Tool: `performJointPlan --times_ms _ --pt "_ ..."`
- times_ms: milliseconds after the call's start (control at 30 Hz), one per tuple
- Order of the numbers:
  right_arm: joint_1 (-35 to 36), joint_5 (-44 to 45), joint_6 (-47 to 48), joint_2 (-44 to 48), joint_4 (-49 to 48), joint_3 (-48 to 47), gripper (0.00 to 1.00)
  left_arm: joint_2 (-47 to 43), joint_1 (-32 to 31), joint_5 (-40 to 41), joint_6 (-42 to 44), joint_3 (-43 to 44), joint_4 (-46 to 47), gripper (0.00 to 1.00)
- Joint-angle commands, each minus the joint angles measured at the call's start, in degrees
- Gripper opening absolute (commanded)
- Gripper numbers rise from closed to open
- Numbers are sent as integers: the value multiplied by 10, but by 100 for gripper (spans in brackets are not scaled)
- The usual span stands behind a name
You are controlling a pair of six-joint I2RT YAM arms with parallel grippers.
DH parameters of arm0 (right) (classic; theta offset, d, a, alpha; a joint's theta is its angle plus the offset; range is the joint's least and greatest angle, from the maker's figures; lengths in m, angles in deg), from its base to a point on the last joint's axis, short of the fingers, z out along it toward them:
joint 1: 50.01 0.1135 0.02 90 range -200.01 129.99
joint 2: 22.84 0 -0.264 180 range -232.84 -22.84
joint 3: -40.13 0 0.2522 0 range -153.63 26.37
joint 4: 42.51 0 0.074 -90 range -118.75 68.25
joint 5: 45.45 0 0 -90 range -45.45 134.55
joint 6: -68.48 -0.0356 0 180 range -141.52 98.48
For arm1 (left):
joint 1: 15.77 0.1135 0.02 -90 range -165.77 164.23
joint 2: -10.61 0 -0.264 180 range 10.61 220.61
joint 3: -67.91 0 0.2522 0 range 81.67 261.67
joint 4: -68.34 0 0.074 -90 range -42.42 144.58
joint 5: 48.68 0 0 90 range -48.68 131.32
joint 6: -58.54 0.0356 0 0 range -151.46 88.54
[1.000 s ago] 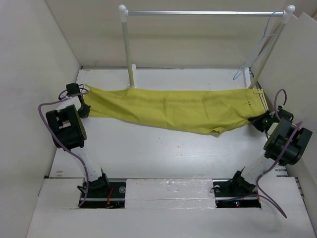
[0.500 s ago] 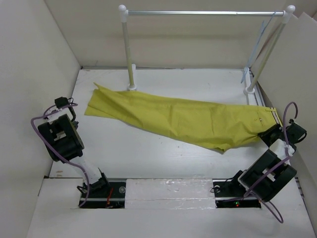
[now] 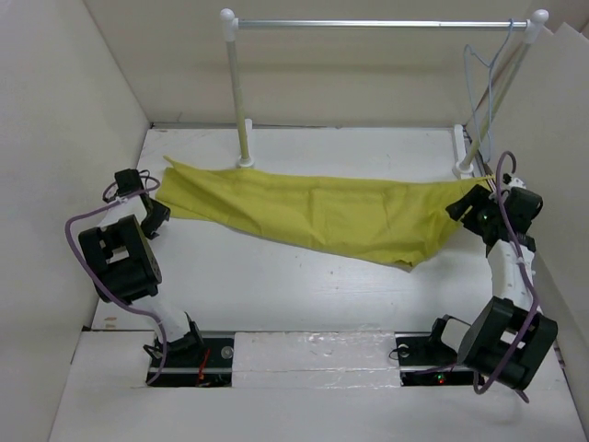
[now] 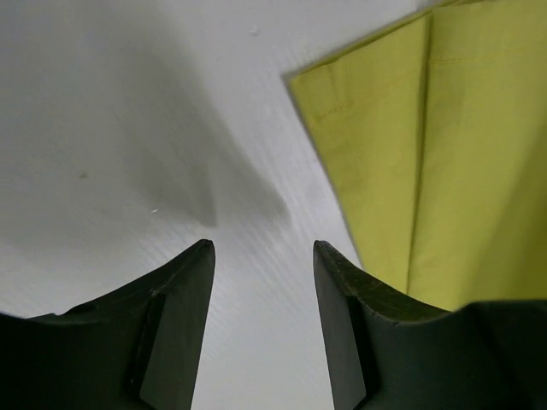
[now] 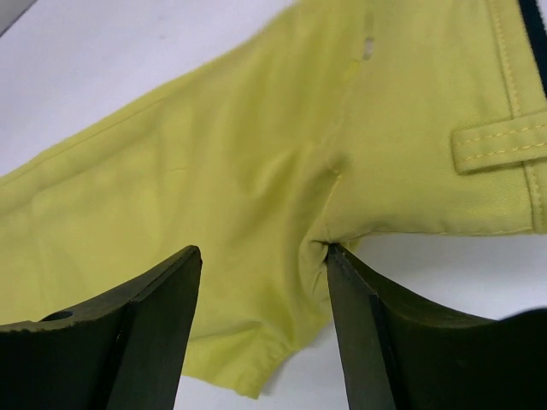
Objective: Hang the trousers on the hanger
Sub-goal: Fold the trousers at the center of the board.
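Note:
The mustard-yellow trousers (image 3: 313,210) lie flat across the table, leg ends at the left and waist at the right. My left gripper (image 3: 155,217) is open just left of the leg hems (image 4: 402,162), with only bare table between its fingers (image 4: 261,248). My right gripper (image 3: 467,210) is open over the crotch and waist end (image 5: 256,171), and its fingers are held well above the fabric. A belt loop (image 5: 496,145) and the dark waistband edge show at the upper right of the right wrist view. The pale wire hanger (image 3: 468,69) hangs from the rail's right end.
A metal rail (image 3: 368,24) on two white posts (image 3: 236,92) stands at the back of the table. Beige walls close in the left, back and right sides. Purple cables loop off both arms.
Both grippers have opened. The trousers, held stretched between them a second ago, now lie loose on the table. The right arm swung up to the waist end. The hanger has swung on the rail.

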State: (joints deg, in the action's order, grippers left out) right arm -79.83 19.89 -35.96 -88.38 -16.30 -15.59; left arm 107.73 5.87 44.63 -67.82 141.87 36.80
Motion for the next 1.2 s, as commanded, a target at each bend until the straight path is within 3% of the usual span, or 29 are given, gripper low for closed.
performJointPlan --times_ms 0,233,367,500,733,800,833,867,1000,1067,1167 --pt "49 -9 4 16 -13 -42 65 27 -21 8 -27 41 10 46" --pt "28 15 50 45 45 -45 70 73 -32 37 -70 80 9 40" --pt "4 26 42 25 61 -73 72 113 -45 84 -67 119 -18 28" --pt "-29 27 45 10 79 -109 68 130 -57 98 -68 133 -25 19" --pt "149 -35 14 23 -20 -51 67 141 -57 122 -62 121 -24 11" --pt "283 -32 58 0 -16 -50 67 139 -57 136 -52 117 -22 0" --pt "284 -29 58 0 -16 -50 67 139 -57 136 -46 119 -26 0" --pt "353 -26 70 -11 -12 -51 67 139 -57 150 -41 121 -29 0" --pt "475 -5 99 -84 -22 -70 68 120 -57 200 -8 112 -56 0" --pt "525 14 114 -154 -17 -102 68 81 -47 216 8 47 -56 0" --pt "542 19 121 -168 -9 -117 68 47 -47 223 11 17 -59 0"
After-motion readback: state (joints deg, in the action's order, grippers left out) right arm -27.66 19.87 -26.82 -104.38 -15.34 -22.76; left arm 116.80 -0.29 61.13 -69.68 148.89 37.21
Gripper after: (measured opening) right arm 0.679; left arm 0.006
